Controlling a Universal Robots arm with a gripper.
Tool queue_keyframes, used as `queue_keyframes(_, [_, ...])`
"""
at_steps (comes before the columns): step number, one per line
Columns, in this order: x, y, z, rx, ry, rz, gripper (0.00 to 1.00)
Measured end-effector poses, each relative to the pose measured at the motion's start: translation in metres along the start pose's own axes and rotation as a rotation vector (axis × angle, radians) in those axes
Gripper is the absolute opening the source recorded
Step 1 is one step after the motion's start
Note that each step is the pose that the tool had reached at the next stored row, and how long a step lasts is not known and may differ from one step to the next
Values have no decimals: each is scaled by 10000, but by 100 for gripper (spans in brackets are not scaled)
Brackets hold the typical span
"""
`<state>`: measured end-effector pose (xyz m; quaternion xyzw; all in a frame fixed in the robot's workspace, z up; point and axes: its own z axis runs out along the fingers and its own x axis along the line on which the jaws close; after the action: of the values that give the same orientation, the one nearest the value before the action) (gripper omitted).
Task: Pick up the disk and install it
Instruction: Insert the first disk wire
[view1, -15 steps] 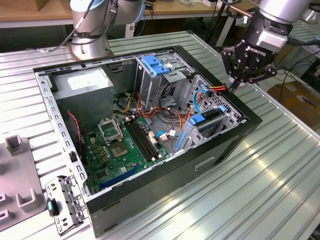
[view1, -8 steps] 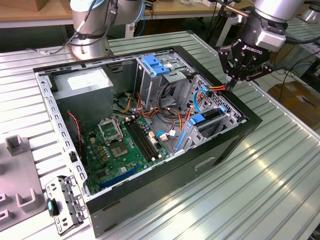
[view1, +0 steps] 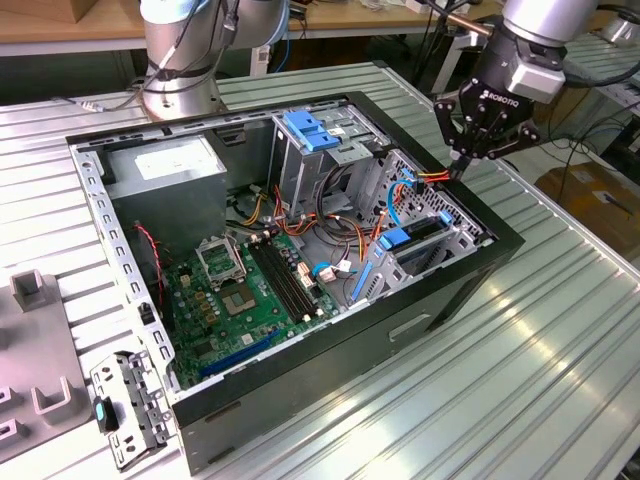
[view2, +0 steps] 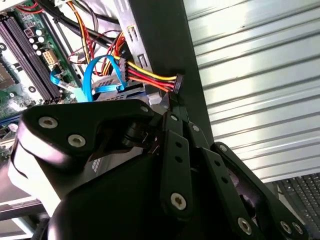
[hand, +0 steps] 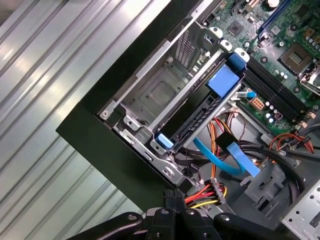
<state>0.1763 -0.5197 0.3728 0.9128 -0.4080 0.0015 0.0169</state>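
The disk (hand: 197, 120) sits edge-on inside the metal drive bay at the case's front corner, a blue rail along its side and blue tabs at both ends. In the exterior view the disk (view1: 425, 238) lies in that bay near the case's right wall. My gripper (view1: 458, 172) hangs over the case's right rim, just behind the bay. Its fingers are shut on the black connector (view2: 176, 82) of a red, yellow and orange power cable (hand: 200, 199). In both wrist views the gripper (view2: 170, 99) (hand: 172, 196) holds this connector above the black case wall.
A blue flat data cable (hand: 235, 160) loops loose beside the bay. The open case holds a green motherboard (view1: 250, 290), a grey power supply (view1: 165, 165) and a tall cage with a blue handle (view1: 310, 135). A metal bracket (view1: 125, 405) lies on the ribbed table.
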Motion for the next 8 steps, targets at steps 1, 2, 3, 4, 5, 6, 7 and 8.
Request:
queue_keyframes(1, [2, -21, 3, -3, 6, -16, 11])
queue_keyframes(2, [-1, -43, 3, -17, 29, -37, 11])
queue_keyframes(3, [-5, -55, 2, -23, 38, -64, 17])
queue_keyframes(4, [-12, -63, 2, -22, 44, -155, 17])
queue_keyframes(5, [-14, -65, 2, -21, 48, -259, 17])
queue_keyframes(6, [-17, -67, 2, -19, 52, -386, 17])
queue_keyframes(7, [-19, -70, 2, -18, 55, -487, 17])
queue_keyframes(8, [-20, -71, 2, -16, 59, -579, 17])
